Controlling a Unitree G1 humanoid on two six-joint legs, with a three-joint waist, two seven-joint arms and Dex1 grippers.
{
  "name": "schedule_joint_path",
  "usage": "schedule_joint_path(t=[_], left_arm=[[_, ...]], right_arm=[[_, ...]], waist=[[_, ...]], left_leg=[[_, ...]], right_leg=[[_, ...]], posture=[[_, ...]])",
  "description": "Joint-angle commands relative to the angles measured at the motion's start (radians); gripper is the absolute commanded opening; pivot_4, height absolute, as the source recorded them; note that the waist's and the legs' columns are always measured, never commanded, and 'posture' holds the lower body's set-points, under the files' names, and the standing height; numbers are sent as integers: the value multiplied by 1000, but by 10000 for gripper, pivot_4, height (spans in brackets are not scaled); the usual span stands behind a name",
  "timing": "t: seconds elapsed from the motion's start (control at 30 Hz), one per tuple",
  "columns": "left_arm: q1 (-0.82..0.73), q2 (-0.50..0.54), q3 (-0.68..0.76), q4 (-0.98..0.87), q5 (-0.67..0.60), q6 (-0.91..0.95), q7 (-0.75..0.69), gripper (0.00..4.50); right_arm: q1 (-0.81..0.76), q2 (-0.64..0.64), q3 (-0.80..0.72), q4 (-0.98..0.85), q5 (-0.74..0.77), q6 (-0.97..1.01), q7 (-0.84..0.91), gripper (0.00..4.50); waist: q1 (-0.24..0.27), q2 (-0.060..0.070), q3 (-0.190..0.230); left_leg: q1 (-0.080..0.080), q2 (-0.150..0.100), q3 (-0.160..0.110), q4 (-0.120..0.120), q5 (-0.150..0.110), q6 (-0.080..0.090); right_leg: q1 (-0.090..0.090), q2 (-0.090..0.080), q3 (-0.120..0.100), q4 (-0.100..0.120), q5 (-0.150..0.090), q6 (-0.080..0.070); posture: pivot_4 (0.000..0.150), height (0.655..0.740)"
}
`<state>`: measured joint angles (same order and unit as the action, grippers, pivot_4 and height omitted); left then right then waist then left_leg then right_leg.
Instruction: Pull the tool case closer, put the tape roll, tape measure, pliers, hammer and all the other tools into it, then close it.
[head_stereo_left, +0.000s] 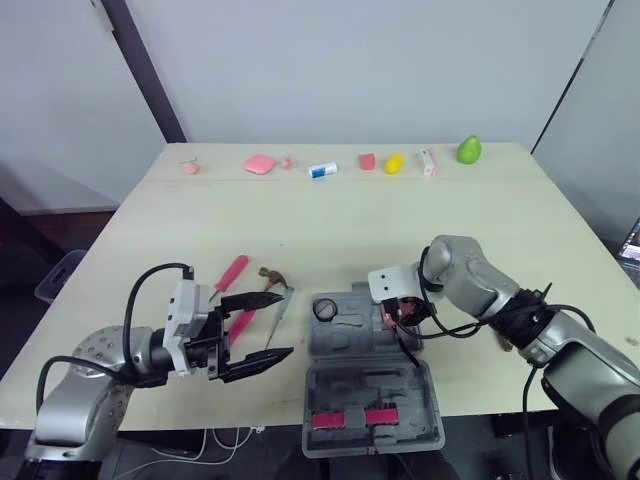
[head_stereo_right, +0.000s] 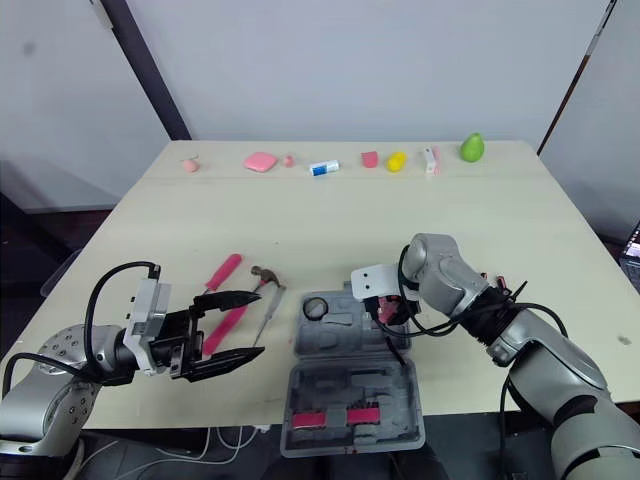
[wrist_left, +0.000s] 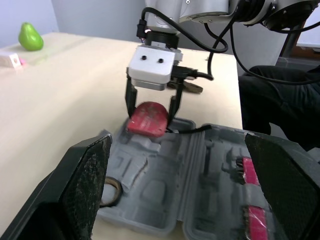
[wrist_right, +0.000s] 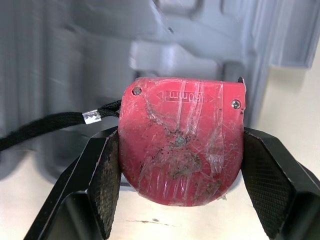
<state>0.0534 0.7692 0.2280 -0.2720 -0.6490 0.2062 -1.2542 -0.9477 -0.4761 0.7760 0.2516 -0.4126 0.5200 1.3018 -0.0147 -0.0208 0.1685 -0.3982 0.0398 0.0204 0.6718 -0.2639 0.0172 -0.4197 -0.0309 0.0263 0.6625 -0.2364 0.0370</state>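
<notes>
I have the red tape measure (wrist_right: 181, 147) clamped between the 2 fingers of the right pincer (wrist_left: 151, 114), black cord trailing, at the right side of the far half of the open grey tool case (head_stereo_left: 350, 340). The case lies at the near edge of the tabletop (head_stereo_left: 330, 220), with the tape roll (head_stereo_left: 325, 309) in its far left corner. Just left of it lie the hammer (head_stereo_left: 270, 274) and 2 pink handles (head_stereo_left: 231, 272). My left pincer (head_stereo_left: 287, 323) is spread open beside them.
</notes>
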Motion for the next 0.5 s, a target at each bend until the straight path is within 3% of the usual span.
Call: schedule_joint_path(t=[0.03, 0.27, 0.33, 0.5], left_arm=[[5, 0, 24, -39, -1, -21, 9, 45000], [0, 2, 14, -36, -1, -26, 9, 45000], [-1, 3, 11, -34, 0, -27, 6, 45000], [-12, 6, 3, -17, 4, -32, -10, 45000]], right_arm=[[-12, 12, -3, 5, -35, -9, -16, 28626], [-8, 30, -18, 30, -53, -35, -44, 28626], [-6, 25, -28, 5, -46, -19, -23, 38852], [-2, 1, -47, -52, -53, -6, -20, 40520]], waist=[[0, 0, 0], [-3, 0, 0], [-3, 0, 0], [-2, 0, 0]], left_leg=[[0, 0, 0, 0, 0, 0], [0, 0, 0, 0, 0, 0], [0, 0, 0, 0, 0, 0], [0, 0, 0, 0, 0, 0]], right_leg=[[0, 0, 0, 0, 0, 0], [0, 0, 0, 0, 0, 0], [0, 0, 0, 0, 0, 0], [0, 0, 0, 0, 0, 0]], posture=[[1500, 7400], [1500, 7400], [1500, 7400], [1500, 7400]])
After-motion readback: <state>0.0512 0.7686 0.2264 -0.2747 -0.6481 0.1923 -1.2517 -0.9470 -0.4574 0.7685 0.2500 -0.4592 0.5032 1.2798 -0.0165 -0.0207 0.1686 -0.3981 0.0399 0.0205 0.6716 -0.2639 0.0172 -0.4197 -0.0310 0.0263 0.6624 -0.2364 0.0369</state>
